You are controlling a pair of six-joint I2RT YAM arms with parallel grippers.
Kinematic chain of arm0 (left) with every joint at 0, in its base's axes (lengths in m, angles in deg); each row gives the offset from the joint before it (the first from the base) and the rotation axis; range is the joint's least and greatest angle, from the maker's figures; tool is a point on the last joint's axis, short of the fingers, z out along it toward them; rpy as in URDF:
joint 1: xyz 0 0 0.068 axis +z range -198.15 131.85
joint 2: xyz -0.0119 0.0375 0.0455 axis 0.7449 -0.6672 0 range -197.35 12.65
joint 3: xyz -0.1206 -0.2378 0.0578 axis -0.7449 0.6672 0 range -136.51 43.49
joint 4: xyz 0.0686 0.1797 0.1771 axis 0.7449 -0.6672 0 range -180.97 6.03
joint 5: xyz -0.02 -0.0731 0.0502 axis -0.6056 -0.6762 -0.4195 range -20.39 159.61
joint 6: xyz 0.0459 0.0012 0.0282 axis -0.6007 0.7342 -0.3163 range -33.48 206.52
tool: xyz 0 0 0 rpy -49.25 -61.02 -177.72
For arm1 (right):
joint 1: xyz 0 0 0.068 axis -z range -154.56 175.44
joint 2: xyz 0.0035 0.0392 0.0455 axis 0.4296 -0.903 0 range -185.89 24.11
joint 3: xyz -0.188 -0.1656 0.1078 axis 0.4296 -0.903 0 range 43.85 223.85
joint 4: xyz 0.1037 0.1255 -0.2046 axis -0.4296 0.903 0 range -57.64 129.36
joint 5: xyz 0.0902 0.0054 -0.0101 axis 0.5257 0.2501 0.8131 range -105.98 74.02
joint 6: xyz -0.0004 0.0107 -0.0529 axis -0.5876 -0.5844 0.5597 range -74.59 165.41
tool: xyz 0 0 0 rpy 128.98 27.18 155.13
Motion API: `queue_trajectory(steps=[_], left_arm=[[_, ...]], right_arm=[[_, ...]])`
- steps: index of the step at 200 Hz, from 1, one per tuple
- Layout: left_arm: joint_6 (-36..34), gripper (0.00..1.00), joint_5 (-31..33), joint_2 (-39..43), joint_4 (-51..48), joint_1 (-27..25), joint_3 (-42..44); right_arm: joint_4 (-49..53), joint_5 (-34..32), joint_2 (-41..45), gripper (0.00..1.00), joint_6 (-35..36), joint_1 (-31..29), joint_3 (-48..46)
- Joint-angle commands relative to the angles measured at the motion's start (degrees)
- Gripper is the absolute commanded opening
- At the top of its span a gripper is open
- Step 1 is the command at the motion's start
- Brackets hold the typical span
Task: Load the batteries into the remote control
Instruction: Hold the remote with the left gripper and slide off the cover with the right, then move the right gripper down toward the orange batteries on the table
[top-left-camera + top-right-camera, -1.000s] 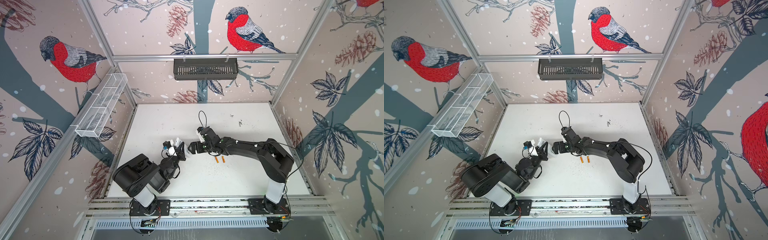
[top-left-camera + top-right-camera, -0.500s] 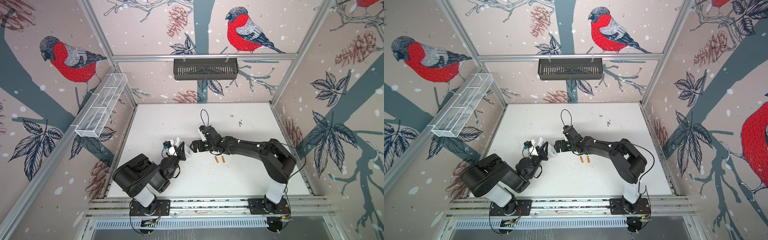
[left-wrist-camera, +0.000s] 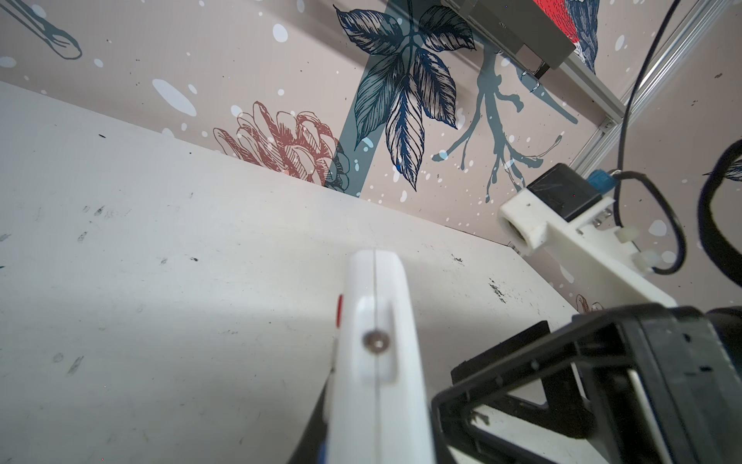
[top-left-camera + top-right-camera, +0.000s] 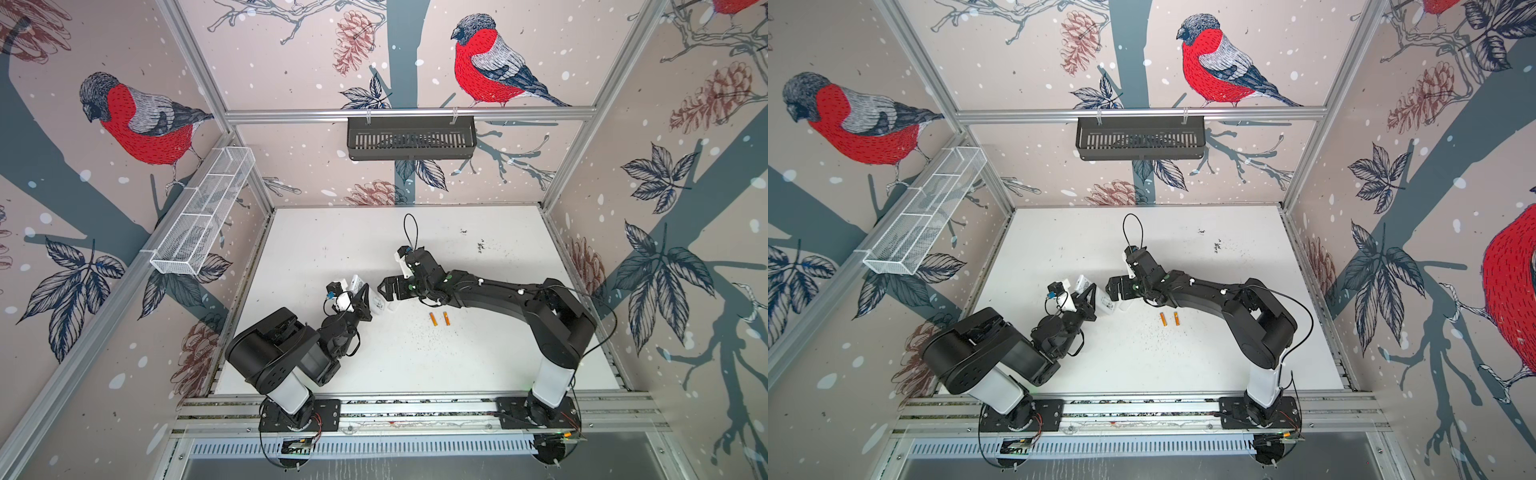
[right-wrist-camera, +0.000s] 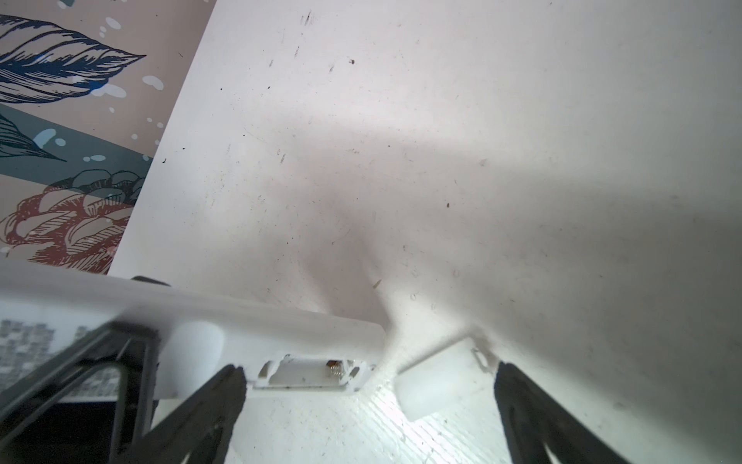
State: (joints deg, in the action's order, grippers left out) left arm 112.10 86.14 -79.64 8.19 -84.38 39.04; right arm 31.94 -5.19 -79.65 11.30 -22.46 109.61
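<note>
Left of the middle of the desk (image 4: 332, 241), the left gripper (image 4: 365, 299) has its jaws pressed tight on the remote control (image 4: 378, 302), holding it well clear of the surface. Nothing has shifted there in the last second.

The change is on the other side. The right gripper (image 4: 384, 291) has eased back a touch toward the back edge, away from the remote's end, jaws spread wide and carrying nothing. And look at the right wrist view: the battery bay (image 5: 309, 371) stands open, a small spring showing inside, and the little white cover (image 5: 437, 381) lies on the desk between those spread jaws, just beside the remote. In a top view the cover (image 4: 393, 306) sits right by the remote's end.

So the lid is off and the bay looks empty. The batteries (image 4: 433, 320) have not budged. Both lie side by side near the middle of the desk, a little toward the front edge, apart from the remote and just in front of the right arm.

My read: the opening step is over, and the right arm is now free to go for the first battery, with the left steadying the remote for loading.
</note>
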Motion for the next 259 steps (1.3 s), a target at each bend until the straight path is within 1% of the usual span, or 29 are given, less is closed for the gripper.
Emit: queue_trajectory(steps=[1, 32, 49, 71, 91, 107, 118, 143, 176, 203, 229, 259], left_arm=[[-0.71, 0.0, -1.1, -0.28, -2.85, -0.07, 0.23], [-0.38, 0.0, -3.68, 1.49, -3.32, -0.02, 0.1], [0.08, 0.0, -5.86, 4.54, -7.11, -0.07, -0.65], [0.75, 0.0, -7.7, 10.77, -17.04, -0.07, -2.9], [0.37, 0.0, -8.36, 16.84, -26.79, -0.07, -5.36], [-0.6, 0.0, -8.58, 21.54, -36.57, -0.05, -8.44], [0.48, 0.0, -7.79, 23.66, -42.97, 0.01, -10.83], [-0.59, 0.0, -10.64, 26.9, -51.98, 0.52, -14.4], [-1.21, 0.0, -14.38, 31.48, -58.14, 0.72, -16.82], [-2.33, 0.0, -15.27, 33.5, -63.13, 0.91, -19.07], [-2.53, 0.0, -16.47, 34.8, -64.5, 1.84, -19.81], [-1.4, 0.0, -18.36, 35.16, -64.45, 3.4, -20.32]], right_arm=[[-1.62, 0.9, 1.04, 1.0, 0.79, 0.62, -1.37], [-0.34, -1.31, 4.03, 1.0, 1.22, 2.06, -4.97], [1.22, -3.22, 6.37, 1.0, 2.57, 2.45, -6.8], [6.22, -8.44, 9.95, 0.99, 3.91, 2.61, -8.77], [9.37, -10.65, 12.7, 0.98, 4.23, 3.17, -11.41], [11.67, -12.54, 14.59, 0.95, 4.35, 3.44, -13.31], [12.33, -13.1, 16.11, 0.93, 4.7, 3.26, -14.92], [14.15, -14.11, 18.75, 0.82, 5.27, 3.1, -17.56], [16.53, -15.93, 20.76, 0.75, 4.46, 3.14, -20.08], [18.85, -20.15, 22.34, 0.68, 2.32, 3.34, -21.68], [20.69, -22.76, 23.99, 0.63, 0.51, 4.39, -23.48], [21.81, -22.84, 26.19, 0.58, 0.2, 5.48, -25.73]])
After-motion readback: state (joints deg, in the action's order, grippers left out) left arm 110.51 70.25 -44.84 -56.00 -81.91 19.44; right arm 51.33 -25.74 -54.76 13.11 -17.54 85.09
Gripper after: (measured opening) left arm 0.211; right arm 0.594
